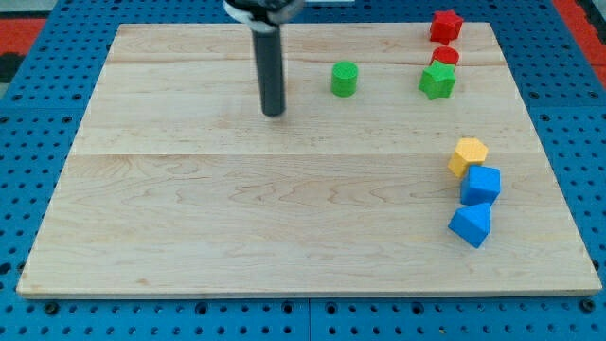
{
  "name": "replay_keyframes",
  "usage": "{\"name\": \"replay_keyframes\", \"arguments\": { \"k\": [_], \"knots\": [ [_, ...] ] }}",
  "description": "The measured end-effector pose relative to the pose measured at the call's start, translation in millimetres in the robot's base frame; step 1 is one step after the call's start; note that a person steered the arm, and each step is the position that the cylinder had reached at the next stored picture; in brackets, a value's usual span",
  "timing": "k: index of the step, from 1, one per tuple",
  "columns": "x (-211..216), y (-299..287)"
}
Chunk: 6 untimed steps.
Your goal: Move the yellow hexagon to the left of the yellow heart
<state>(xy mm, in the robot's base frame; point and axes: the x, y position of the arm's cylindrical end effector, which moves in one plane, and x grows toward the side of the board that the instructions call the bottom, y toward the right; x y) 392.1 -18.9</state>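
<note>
The yellow hexagon (468, 154) lies on the wooden board (237, 218) near the view's right edge, touching a blue cube (481, 185) just below it. No yellow heart shows anywhere in the view; the rod may hide something behind it. My tip (274, 113) rests on the board in the upper middle, far to the left of the yellow hexagon and a little left of a green cylinder (344, 79). The tip touches no block.
A blue triangular block (471, 224) sits below the blue cube. A green star (437, 80), a red round block (445, 57) and a red star (445, 26) stand in a column at the top right. Blue pegboard surrounds the board.
</note>
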Motion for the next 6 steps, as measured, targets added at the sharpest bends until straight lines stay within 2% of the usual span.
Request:
{"name": "replay_keyframes", "arguments": {
  "k": [1, 2, 3, 4, 5, 6],
  "knots": [
    [14, 114],
    [6, 233],
    [53, 312],
    [70, 245],
    [67, 132],
    [33, 68]
  ]
}}
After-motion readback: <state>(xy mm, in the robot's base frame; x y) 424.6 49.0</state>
